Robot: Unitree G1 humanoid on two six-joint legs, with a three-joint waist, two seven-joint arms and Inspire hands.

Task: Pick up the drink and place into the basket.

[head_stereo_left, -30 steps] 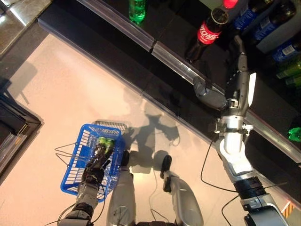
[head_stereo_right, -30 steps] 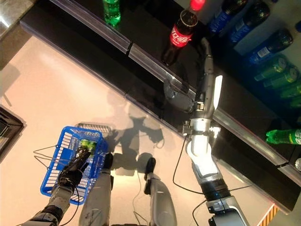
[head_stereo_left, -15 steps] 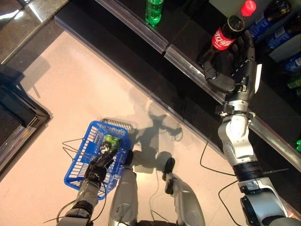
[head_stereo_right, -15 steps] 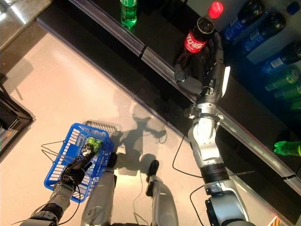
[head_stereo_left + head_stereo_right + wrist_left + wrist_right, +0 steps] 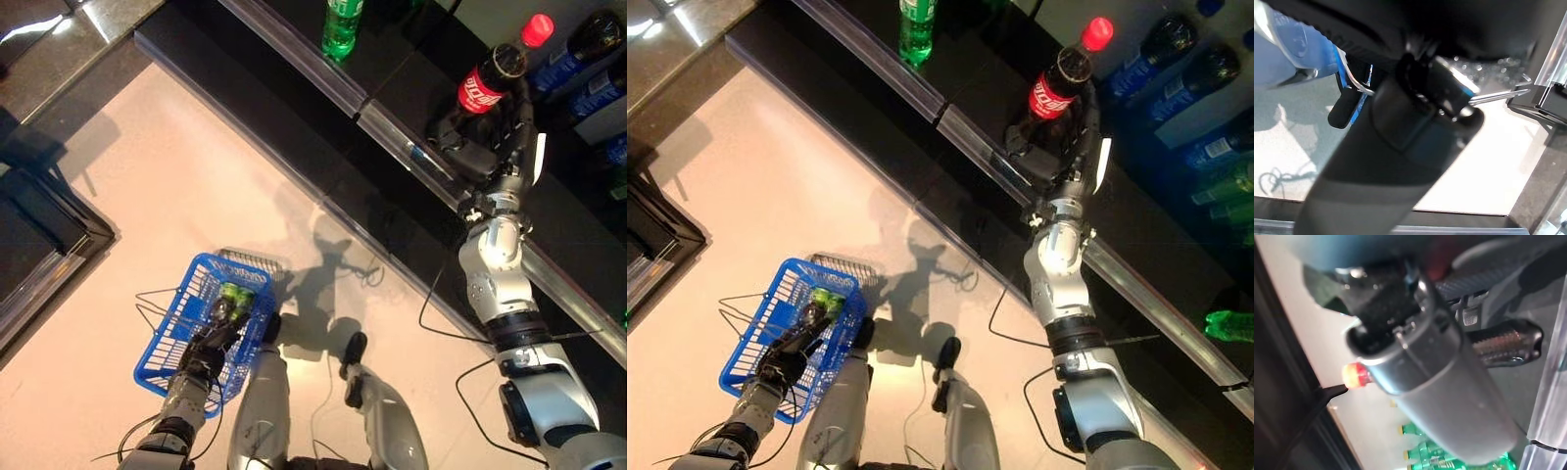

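Down at the lower left, the left hand (image 5: 201, 354) curls its fingers round the wire handle of the blue basket (image 5: 167, 338), which hangs above the pale floor (image 5: 147, 196) with green bottles (image 5: 233, 296) already lying inside. Further along, a green bottle (image 5: 342, 26) stands alone on the dark shelf (image 5: 392, 69) behind the clear rail (image 5: 392, 137). To the right, the cola bottle (image 5: 493, 73) with its red cap stands upright on that shelf, and the right hand (image 5: 490, 147) is open at its lower body; the fingers are still spread, not yet closed round it. Blue bottles (image 5: 1195, 73) line the shelf at the far right.
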